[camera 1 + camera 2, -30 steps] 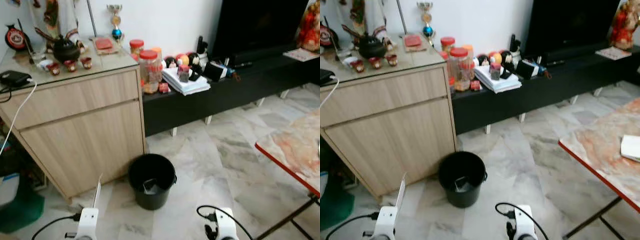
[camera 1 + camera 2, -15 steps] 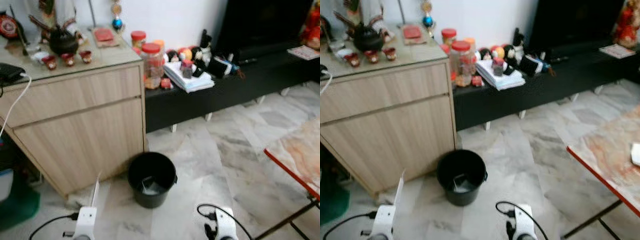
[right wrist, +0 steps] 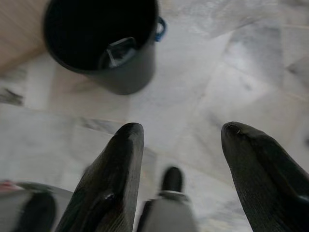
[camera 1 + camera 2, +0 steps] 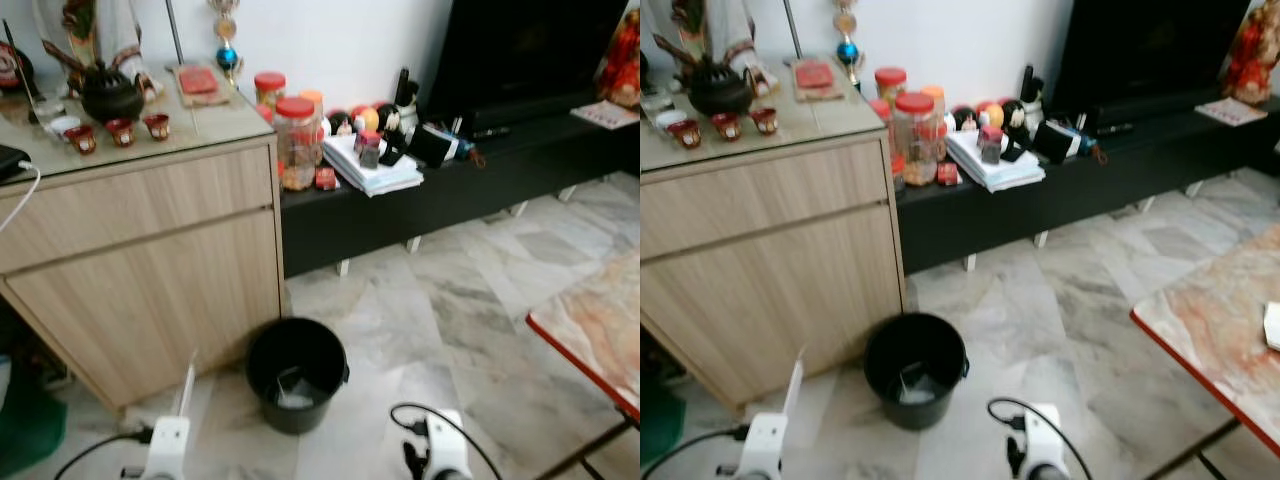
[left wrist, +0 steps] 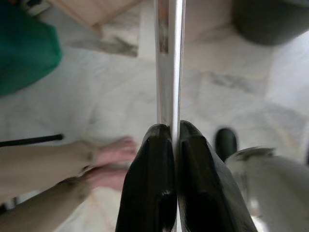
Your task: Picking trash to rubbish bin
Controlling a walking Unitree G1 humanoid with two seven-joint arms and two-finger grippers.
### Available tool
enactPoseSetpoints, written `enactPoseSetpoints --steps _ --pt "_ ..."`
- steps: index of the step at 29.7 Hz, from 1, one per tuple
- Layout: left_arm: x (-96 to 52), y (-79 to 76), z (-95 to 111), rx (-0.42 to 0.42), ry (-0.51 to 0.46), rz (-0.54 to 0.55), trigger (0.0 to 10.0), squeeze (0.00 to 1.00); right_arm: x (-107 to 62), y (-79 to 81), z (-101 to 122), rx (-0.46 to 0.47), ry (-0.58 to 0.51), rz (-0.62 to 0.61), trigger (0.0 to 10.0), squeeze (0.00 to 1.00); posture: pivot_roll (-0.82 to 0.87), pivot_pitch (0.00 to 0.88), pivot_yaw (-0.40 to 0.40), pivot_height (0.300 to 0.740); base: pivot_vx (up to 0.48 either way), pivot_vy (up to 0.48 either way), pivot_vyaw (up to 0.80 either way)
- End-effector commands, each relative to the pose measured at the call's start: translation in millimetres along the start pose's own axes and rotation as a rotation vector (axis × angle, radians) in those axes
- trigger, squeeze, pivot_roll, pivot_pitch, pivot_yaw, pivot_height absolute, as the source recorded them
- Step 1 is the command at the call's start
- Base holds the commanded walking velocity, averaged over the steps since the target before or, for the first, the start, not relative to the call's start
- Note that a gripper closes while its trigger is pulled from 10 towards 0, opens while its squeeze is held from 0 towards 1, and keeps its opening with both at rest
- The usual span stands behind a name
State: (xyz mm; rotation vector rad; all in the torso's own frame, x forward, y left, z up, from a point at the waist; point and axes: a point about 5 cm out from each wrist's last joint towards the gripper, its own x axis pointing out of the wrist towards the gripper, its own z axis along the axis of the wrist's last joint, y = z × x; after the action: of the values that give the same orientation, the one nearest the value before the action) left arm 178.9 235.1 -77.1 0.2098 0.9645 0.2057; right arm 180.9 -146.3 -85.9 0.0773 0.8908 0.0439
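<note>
A black rubbish bin stands on the marble floor in front of me, beside the wooden cabinet. Some pale crumpled trash lies at its bottom. My left gripper is shut on a thin flat white sheet, seen edge-on; the sheet sticks up at the lower left, just left of the bin. My right gripper is open with nothing between its fingers. It hangs above the floor a short way from the bin.
A light wooden cabinet with a tea set stands at left. A low black bench carries jars and books along the wall. A red-edged table juts in at right. A green bag lies at far left. A person's bare feet stand close by on my left.
The whole picture has shifted as the camera moved; the bin now sits slightly lower and further left. Both grippers keep the same state.
</note>
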Motion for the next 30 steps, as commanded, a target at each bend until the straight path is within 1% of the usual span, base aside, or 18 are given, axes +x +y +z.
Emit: enactPoseSetpoints --steps 1,12,16,17,19,24,25,30 --pt "0.8 -3.6 5.6 0.023 -0.011 -0.008 10.0 0.0 -0.7 -11.3 2.8 0.006 -0.011 -0.031 10.0 0.0 -0.02 0.026 -0.012 0.74 0.296 0.0 0.0" --pt "1.2 -1.2 8.1 0.027 -0.017 -0.003 10.0 0.0 -0.9 -12.2 2.9 0.013 -0.014 -0.031 10.0 0.0 -0.01 0.008 -0.011 0.74 0.297 0.0 0.0" --pt "1.3 -1.5 8.8 0.029 -0.019 -0.005 10.0 0.0 -0.9 -12.7 3.3 0.007 -0.015 -0.032 10.0 0.0 -0.01 0.008 -0.011 0.74 0.298 0.0 0.0" --pt "1.4 -1.5 9.0 0.029 -0.019 -0.006 10.0 0.0 -0.8 -12.5 4.0 -0.007 -0.019 -0.03 10.0 0.0 -0.01 0.008 -0.011 0.74 0.296 0.0 0.0" --pt "1.5 -1.8 9.9 0.031 -0.021 -0.006 10.0 0.0 -0.7 -12.0 4.7 -0.032 -0.023 -0.025 10.0 0.0 -0.02 0.0 -0.009 0.74 0.296 0.0 0.49" --pt "1.6 -1.4 10.3 0.03 -0.022 -0.006 10.0 0.0 -0.7 -12.4 5.0 -0.022 -0.027 -0.033 10.0 0.0 -0.01 0.0 -0.01 0.74 0.296 0.0 0.8" --pt "1.6 -1.3 10.3 0.03 -0.022 -0.006 10.0 0.0 -0.6 -12.3 5.0 -0.005 -0.024 -0.033 10.0 0.0 -0.01 0.0 -0.01 0.74 0.296 0.0 0.0" --pt "1.6 -1.8 10.3 0.027 -0.021 -0.006 10.0 0.0 -0.3 -12.9 6.4 -0.001 -0.026 -0.033 10.0 0.0 -0.02 0.002 -0.016 0.74 0.297 0.0 0.0"
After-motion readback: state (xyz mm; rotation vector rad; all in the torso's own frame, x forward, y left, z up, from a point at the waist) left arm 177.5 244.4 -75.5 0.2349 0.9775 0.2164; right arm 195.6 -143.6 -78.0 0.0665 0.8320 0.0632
